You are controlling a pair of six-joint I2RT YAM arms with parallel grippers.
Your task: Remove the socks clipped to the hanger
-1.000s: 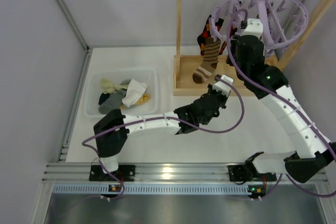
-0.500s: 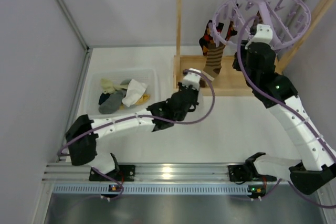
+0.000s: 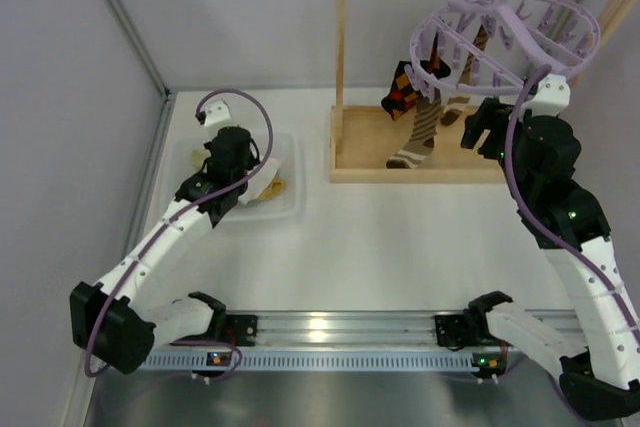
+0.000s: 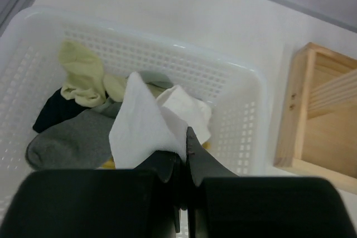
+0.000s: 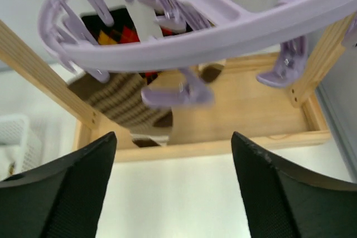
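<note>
Nearest the bases, the left gripper point(image 4: 187, 140) is seen closed tight on a fold of a white sock point(image 4: 139, 126), which is held just over the white perforated basket point(image 4: 167, 40). Its loose end is hanging above a pile in which a grey sock point(image 4: 61, 143) and a pale yellow sock point(image 4: 81, 73) are lying. The step in hand is judged to be the drop-off of a sock removed from its peg: the jaws need only be opened so that the sock is let fall inside the basket walls. Farther out, the right gripper point(image 3: 482, 127) is spread wide and empty, and is held below and just beside the lavender hanger point(image 5: 184, 43), which is hung from the top bar of the wooden rack point(image 5: 251, 104). A brown-and-tan striped sock point(image 5: 120, 104) and a diamond-patterned sock point(image 5: 109, 32) are clipped to its far-left pegs, so the task is judged unfinished. Next, one of these has to be gripped and pulled down out of its peg. No brand, label or writing can be read anywhere.
</note>
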